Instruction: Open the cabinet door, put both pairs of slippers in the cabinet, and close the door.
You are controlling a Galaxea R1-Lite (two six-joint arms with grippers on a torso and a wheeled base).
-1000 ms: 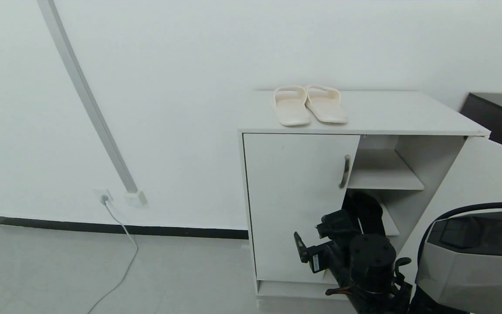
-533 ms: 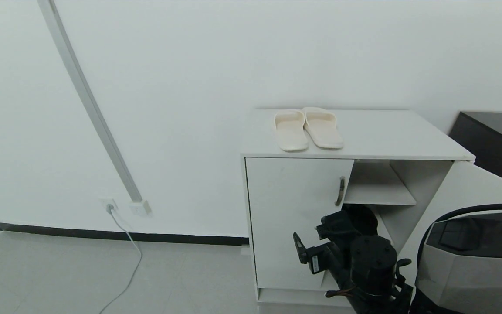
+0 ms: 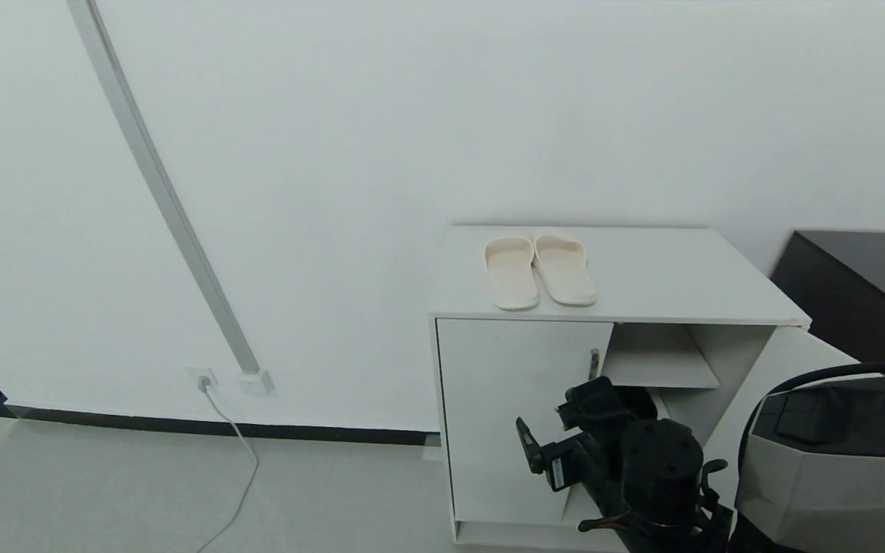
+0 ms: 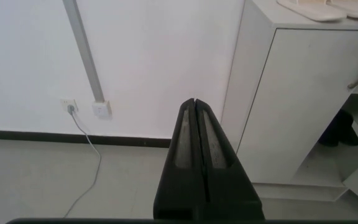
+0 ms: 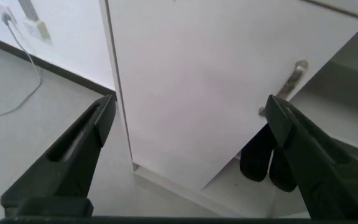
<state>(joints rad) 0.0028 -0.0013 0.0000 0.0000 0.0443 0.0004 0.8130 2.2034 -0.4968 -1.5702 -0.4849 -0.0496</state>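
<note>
Black slippers (image 5: 267, 160) are seen inside the cabinet (image 5: 185, 62), beyond the wide-spread right pincer (image 5: 189, 104); the head camera has been shifted since earlier.

We see a black arm (image 3: 646, 468) with a big round cap (image 3: 659, 453); the little dots on the cap may be screws. A thin cable (image 3: 600, 524) curls beside it. Our left gripper (image 4: 194, 103) has two long black fingers (image 4: 221, 180) with grey pads (image 4: 183, 140). Our right gripper (image 5: 190, 102) has two flat black fingers that get thin at the tips.
</note>
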